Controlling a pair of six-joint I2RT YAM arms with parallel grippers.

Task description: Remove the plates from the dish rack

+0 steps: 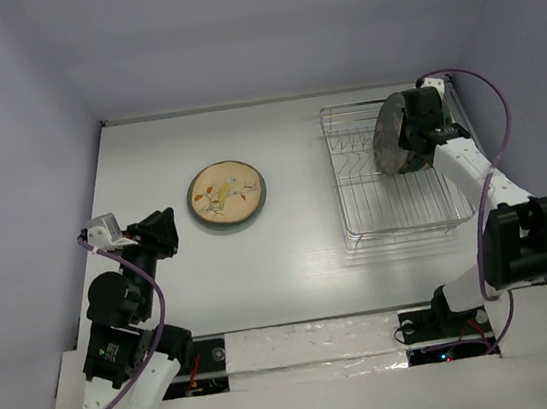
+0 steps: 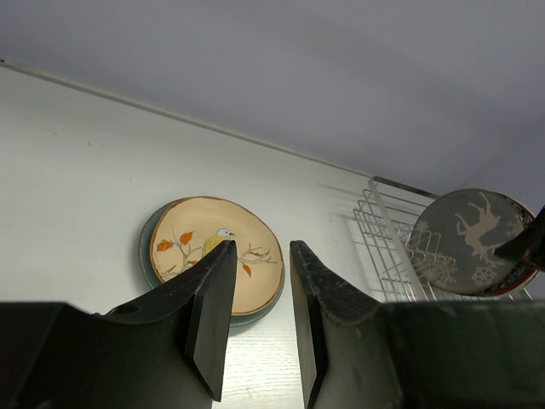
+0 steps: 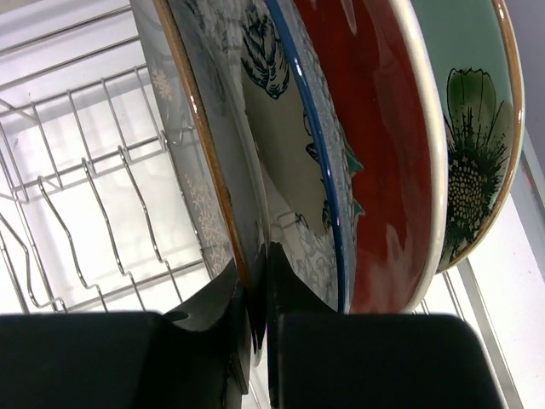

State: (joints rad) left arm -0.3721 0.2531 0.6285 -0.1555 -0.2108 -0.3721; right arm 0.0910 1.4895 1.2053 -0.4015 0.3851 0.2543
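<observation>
1. At the upper right of the top view, the dish rack (image 1: 395,211) holds four plates on edge, bunched at its far end. The dark brown plate (image 3: 200,162) is the outermost and faces the bare dividers (image 3: 94,196).
2. The right gripper (image 3: 257,285) is pinched onto that plate's rim, with only the rim's thickness between its fingers. How firm the hold is cannot be told.
3. To do this step well, the plate should rise along its own plane until its edge is free of the wires, and only then tilt or swing away. The grip sits right at the edge, so the plate may pivot, and a slow lift looks wise.
4. The main obstacle is the blue-floral plate (image 3: 285,153) just behind it. One finger sits in the narrow gap between the two, and whether they touch is unclear, so a sideways pull could drag the neighbour. The red plate (image 3: 375,162) and the pale green plate (image 3: 468,119) stand close behind.
5. At the lower left of the top view, the left gripper (image 2: 260,307) is partly open and holds nothing.
6. Just beyond it, a bird plate (image 2: 196,230) lies flat on the table (image 1: 311,260), stacked on a teal plate (image 2: 144,254) whose rim shows beneath. If that stack is the drop spot, the left arm stands near the approach.
</observation>
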